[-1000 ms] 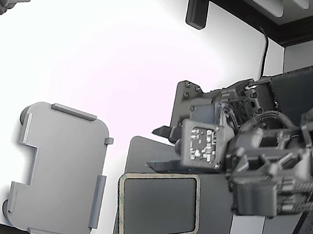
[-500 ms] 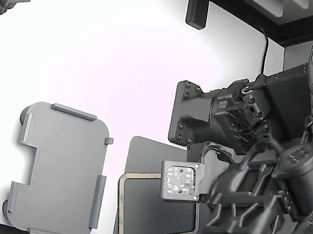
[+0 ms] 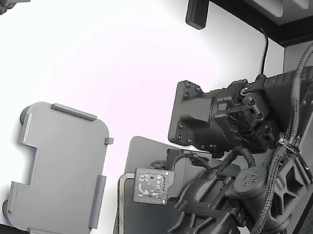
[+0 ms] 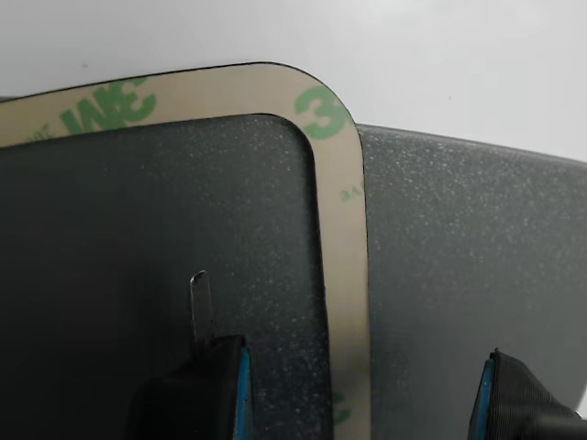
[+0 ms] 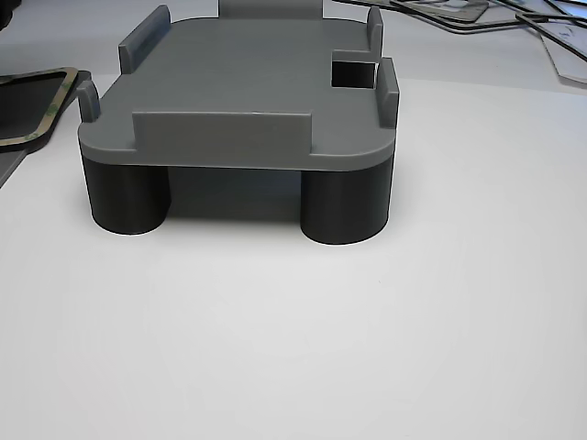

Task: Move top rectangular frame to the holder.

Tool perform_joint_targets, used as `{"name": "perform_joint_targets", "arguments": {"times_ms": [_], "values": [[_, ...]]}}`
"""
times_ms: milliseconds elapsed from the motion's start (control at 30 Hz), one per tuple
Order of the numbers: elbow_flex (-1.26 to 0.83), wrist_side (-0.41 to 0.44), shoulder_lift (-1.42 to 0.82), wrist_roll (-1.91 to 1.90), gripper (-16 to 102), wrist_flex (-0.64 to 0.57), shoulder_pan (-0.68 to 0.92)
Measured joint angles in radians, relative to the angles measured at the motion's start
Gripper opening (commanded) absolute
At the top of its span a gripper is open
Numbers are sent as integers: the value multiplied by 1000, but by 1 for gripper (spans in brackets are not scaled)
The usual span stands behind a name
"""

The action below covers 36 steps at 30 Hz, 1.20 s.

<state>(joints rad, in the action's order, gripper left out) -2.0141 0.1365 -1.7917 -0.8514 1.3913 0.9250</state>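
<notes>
Swinging down and toward the exterior view's left over the last second, the arm has carried its wrist from above the mat's far edge to right over the frame, so that much of the frame's band is now hidden under the black linkage. Nothing else has shifted: the holder [image 3: 60,170] sits where it was, and the top rectangular frame [image 3: 120,211] lies in the same spot on the dark grey mat [image 3: 140,149].

From the wrist view the gripper [image 4: 367,390] hangs low over the frame [image 4: 347,266] with its jaws spread. One fingertip [image 4: 197,385] stands over the mat inside the frame's open centre, with a thin metal tab poking up beside it; the other sits outside the band, so the beige strip with its green lettering runs between them. Whether the tips already touch the mat I cannot tell. The frame looks flat, one rounded corner clear in view, not lifted anywhere I can see.

As for the holder, the side view shows it [image 5: 238,82] bare on its dark round legs, raised tabs and notch unobstructed, with a corner of the frame [image 5: 46,101] just visible off beside it on the dark grey mat.

So I'd judge the task barely begun: the approach looks nearly complete, but the grasp, the lift, the carry across toward the exterior view's left and the seating inside the tabs all remain.
</notes>
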Motion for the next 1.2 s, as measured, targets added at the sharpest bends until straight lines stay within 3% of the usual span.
{"name": "perform_joint_targets", "arguments": {"times_ms": [300,967,1200], "values": [[-48,11,29,44,84,-67,6],[-83,12,26,80,69,-97,-5],[-95,14,29,106,58,-110,-25]]}}
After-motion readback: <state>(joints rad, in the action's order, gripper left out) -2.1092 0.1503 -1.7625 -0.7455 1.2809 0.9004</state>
